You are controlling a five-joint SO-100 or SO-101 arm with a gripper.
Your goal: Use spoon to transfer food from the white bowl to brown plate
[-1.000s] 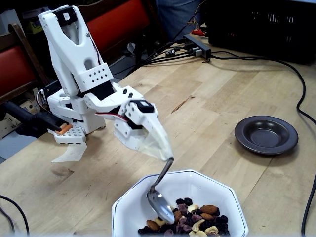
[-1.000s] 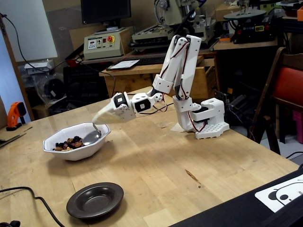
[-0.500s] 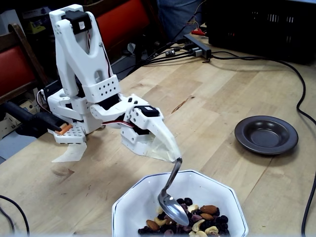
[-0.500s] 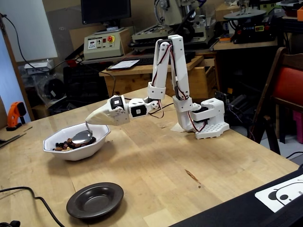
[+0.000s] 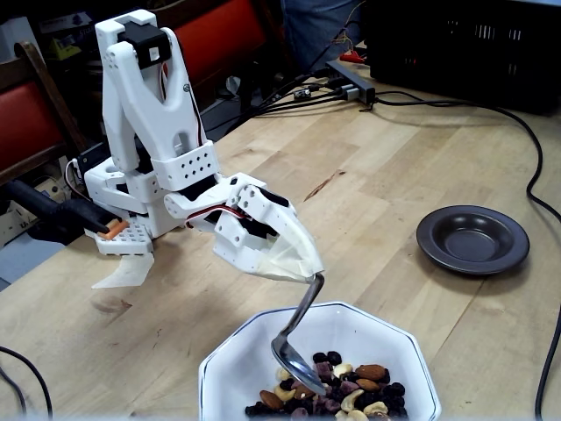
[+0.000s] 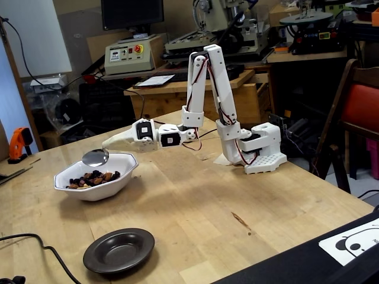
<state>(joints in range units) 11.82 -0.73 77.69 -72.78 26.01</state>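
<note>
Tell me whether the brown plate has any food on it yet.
Empty. The brown plate shows only its bare glossy surface in both fixed views; all the food sits in the white bowl.

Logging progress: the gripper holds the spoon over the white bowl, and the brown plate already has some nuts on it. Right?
Not quite: the brown plate is empty, as both fixed views show. The gripper does hold the spoon over the white bowl.

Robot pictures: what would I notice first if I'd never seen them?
Probably the white robot arm on the wooden table, its gripper holding a shiny spoon over the white bowl of nuts and berries. Off to one side sits an empty brown plate.
</note>
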